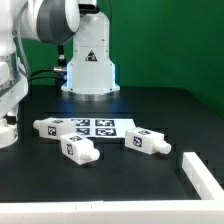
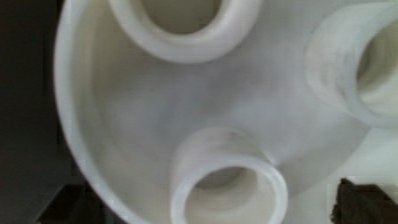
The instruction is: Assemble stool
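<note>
The stool's round white seat (image 2: 169,110) fills the wrist view at very close range, its socket side toward the camera. One socket ring (image 2: 228,188) lies right by my jaws and two more sit at the frame's edges. Dark patches flank the seat at the lower corners, and I cannot make out my fingertips. In the exterior view my arm reaches down at the left edge, where my gripper (image 1: 7,122) is mostly cut off and the seat is hidden. Three chunky white legs with tags lie on the black table: one (image 1: 48,127), one (image 1: 80,149) and one (image 1: 147,141).
The marker board (image 1: 95,127) lies flat between the legs. A long white bar (image 1: 205,175) lies at the exterior view's right front. The robot base (image 1: 90,60) stands at the back. A green wall runs behind the table.
</note>
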Available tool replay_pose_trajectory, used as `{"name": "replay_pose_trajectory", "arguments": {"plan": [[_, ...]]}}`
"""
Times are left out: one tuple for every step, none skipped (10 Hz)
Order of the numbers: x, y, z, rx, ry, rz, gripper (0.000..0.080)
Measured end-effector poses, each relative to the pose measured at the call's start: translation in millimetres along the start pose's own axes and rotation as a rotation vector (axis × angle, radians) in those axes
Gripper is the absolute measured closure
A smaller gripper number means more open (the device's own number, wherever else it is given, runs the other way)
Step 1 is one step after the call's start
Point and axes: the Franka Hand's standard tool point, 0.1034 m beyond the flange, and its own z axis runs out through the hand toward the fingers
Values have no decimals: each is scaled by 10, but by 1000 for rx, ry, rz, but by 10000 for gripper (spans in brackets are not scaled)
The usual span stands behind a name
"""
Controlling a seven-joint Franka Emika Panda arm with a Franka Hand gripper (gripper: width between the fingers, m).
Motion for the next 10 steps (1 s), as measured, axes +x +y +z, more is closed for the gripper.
{"name": "replay_pose_trajectory", "arguments": {"plan": [[-3,1,0,0,0,1,150],[-14,29,-14,-4,-1,0,150],[-25,75,-42,-11,-3,0,150],[-30,99,-57,-16,-4,-1,150],[-27,114,-79,-20,-4,-3,150],[-34,134,-89,-24,-5,-6,150],[-39,142,-74,-23,-5,-14,150],[-56,119,-16,-15,-2,-28,150],[-88,77,54,-1,1,-27,150],[-97,61,79,4,3,-25,150]]}}
